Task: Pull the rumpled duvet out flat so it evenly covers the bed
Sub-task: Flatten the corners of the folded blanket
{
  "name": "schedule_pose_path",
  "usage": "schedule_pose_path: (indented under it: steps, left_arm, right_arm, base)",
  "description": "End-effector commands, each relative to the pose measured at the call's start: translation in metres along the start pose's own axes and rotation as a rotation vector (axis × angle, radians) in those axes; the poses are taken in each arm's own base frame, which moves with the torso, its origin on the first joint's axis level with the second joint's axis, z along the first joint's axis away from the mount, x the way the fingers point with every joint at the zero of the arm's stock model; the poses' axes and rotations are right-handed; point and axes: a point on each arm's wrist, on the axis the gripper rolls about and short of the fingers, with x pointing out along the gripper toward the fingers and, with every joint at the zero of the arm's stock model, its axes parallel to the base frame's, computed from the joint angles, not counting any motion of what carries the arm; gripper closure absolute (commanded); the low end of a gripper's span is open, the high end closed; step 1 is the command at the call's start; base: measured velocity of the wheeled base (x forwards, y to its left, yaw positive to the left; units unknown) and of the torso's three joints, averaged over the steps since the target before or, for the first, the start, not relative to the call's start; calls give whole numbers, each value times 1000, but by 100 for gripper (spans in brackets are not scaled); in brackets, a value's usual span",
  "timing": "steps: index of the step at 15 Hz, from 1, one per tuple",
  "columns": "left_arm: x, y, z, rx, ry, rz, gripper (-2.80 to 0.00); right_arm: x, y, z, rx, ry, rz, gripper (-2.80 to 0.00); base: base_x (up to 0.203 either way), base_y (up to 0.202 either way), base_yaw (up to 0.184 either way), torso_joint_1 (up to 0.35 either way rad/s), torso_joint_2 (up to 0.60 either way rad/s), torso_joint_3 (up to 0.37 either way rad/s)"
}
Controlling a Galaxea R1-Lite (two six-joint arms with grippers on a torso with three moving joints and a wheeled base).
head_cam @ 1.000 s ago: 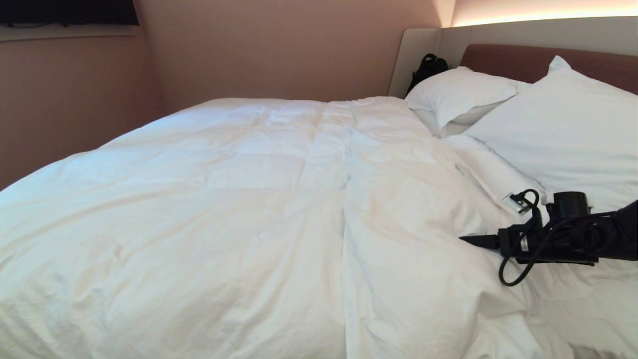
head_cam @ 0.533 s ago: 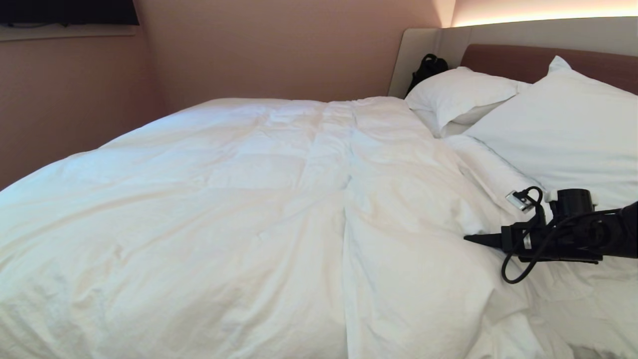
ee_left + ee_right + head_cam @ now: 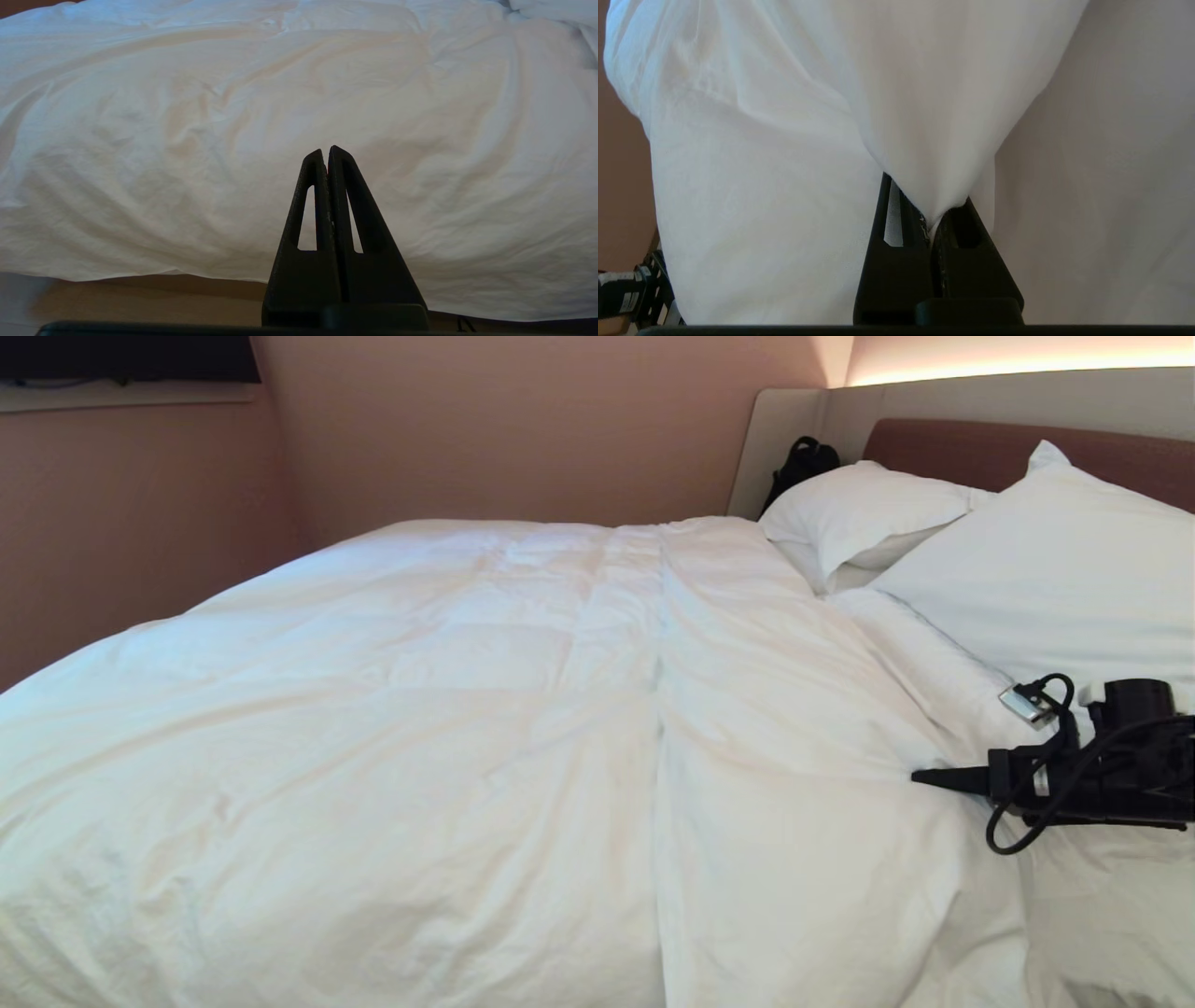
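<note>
The white puffy duvet point(image 3: 467, 728) lies wrinkled over most of the bed point(image 3: 1008, 453), with a long crease down its middle. My right gripper point(image 3: 920, 778) lies low at the duvet's right side near the pillows, shut on a pinched fold of the duvet point(image 3: 924, 140); the cloth bunches into its jaws in the right wrist view, where the gripper point(image 3: 930, 224) is half buried. My left gripper point(image 3: 326, 154) is out of the head view. It hangs shut and empty in front of the duvet's hanging side point(image 3: 233, 140).
Two white pillows point(image 3: 1055, 579) point(image 3: 864, 513) lean at the brown headboard. A black bag point(image 3: 801, 462) sits in the corner behind them. A pink wall point(image 3: 513, 429) runs along the bed's far side. Brown floor point(image 3: 140, 298) shows below the duvet's edge.
My right gripper has slid to the right, toward the pillows, dragging the duvet's fold with it. The middle crease has straightened slightly.
</note>
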Motion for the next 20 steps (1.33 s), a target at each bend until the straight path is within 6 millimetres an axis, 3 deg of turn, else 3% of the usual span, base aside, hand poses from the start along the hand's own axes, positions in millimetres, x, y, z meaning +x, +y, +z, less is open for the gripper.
schedule_pose_path:
  steps: [1,4,6,9,16,20]
  left_arm:
    - [0,0,0,-1,-1,1,0]
    - [0,0,0,-1,-1,1,0]
    - [0,0,0,-1,-1,1,0]
    - [0,0,0,-1,-1,1,0]
    - [0,0,0,-1,-1,1,0]
    - [0,0,0,-1,-1,1,0]
  right_arm:
    - [-22,1,2,23,-23,-54,0]
    - [-37,6,8,20,-58,-75,0]
    - [-51,22,21,23,-106,-86,0]
    - [-57,30,24,51,-106,-127,0]
    - [-50,50,27,39,-67,-195,0]
    - [-31,28,15,103,4,-261,0]
  base:
    - [0,0,0,0,0,0]
    - [0,0,0,0,0,0]
    - [0,0,0,0,0,0]
    - [0,0,0,0,0,0]
    - [0,0,0,0,0,0]
    - [0,0,0,0,0,0]
